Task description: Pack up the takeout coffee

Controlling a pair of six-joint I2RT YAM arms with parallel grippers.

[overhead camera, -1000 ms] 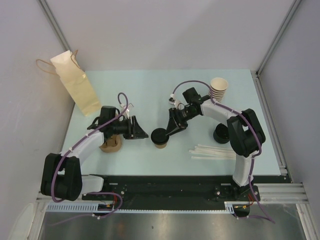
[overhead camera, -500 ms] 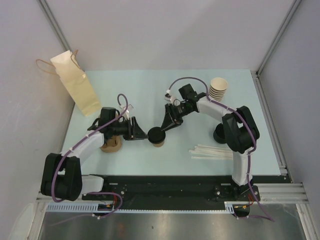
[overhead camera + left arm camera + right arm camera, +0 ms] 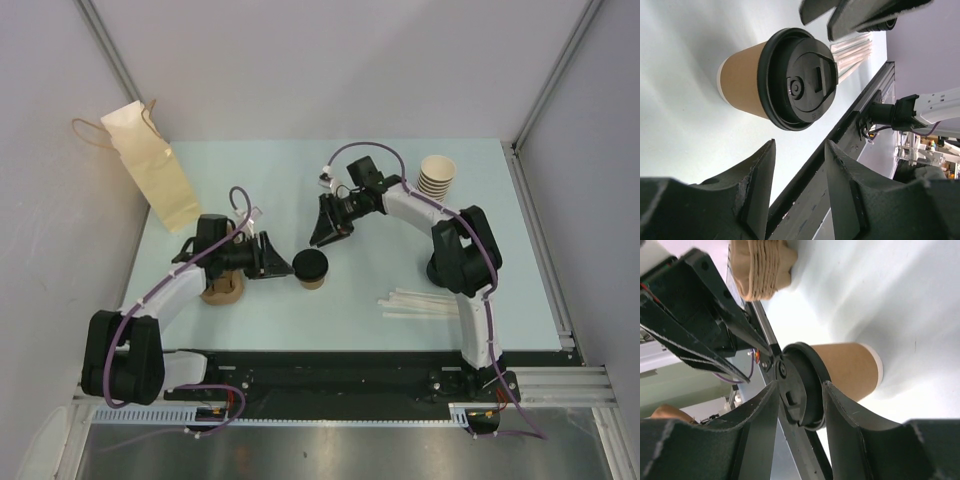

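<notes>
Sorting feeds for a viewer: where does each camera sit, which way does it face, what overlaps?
Top external: above and behind the bases, looking down on the table; left arm and right arm show.
Left wrist: on its arm, looking past the open left gripper at the lidded coffee cup.
Right wrist: on its arm, looking through the open right gripper at the cup's side.
Shared: all see the cup; each wrist view shows the other gripper.

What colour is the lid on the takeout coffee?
Black lid on a tan-brown cup; clearest in the left wrist view.
</notes>
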